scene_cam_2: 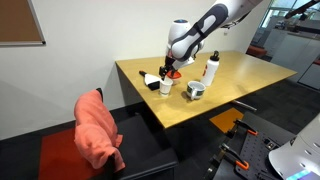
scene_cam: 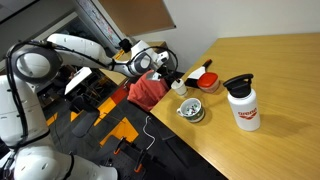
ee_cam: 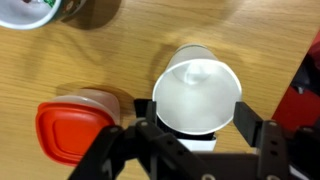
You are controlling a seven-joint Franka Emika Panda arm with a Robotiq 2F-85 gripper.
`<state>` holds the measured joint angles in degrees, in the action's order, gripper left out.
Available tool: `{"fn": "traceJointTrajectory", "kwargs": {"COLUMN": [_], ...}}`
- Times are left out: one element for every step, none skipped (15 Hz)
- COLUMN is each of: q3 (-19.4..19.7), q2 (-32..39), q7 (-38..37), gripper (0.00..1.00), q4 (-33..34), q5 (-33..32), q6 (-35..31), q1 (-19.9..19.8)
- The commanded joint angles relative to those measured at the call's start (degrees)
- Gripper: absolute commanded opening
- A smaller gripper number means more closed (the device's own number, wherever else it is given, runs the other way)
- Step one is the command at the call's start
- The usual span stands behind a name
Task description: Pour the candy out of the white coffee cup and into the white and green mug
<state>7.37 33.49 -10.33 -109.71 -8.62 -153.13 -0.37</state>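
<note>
Your wooden table (scene_cam: 275, 55) shows in both exterior views. The Panda arm (scene_cam: 85, 48) reaches in over its edge. Off the table, a red cloth (scene_cam_2: 98, 130) is draped over a chair.

On the table, the tall white bottle with the black lid (scene_cam: 241, 103) stands upright, well apart from the rest. The white and green mug (scene_cam: 190, 110) sits upright near the table's edge, between the bottle and the small cluster under your arm. What is inside it is too small to tell. The red-and-white bowl (ee_cam: 70, 125) rests on the wood near the cup, not touching it.

The white coffee cup (ee_cam: 197, 85) stands upright on the table, mouth up, just beside the mug in an exterior view. Its inside looks pale in the wrist view, and no contents can be made out.

Your gripper (ee_cam: 197, 125) hangs right over the cup with its jaws spread wide. One finger (ee_cam: 135, 140) is on each side of the rim, so the cup sits between them. The wrist view does not show whether either pad touches the cup wall. In both exterior views the cup looks set down on the table, not lifted.
</note>
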Motion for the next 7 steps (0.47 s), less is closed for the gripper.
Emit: {"fn": "traceJointTrajectory", "kwargs": {"q3": [3.2,4.0,5.3,6.0,6.5,6.8,7.1], "q2": [-9.1,-10.8,-12.6,-14.5,-15.9,-17.4,-18.7], "q7": [-2.4,-3.1,-4.5,-5.5,-6.9,-8.3,-10.0], "gripper": [1.0,1.0,1.0,1.0,1.0,1.0,1.0], "q4": [-7.2,-8.5,-9.8,-11.2,-12.2,-13.3,-14.2], "q5": [-2.3,-3.4,-5.3,-7.2,-9.0,-10.7,-12.3], "q6": [2.7,2.8,2.9,3.4,3.3,3.5,4.0], "q1": [3.5,4.3,5.4,6.3,6.9,7.3,7.7]}}
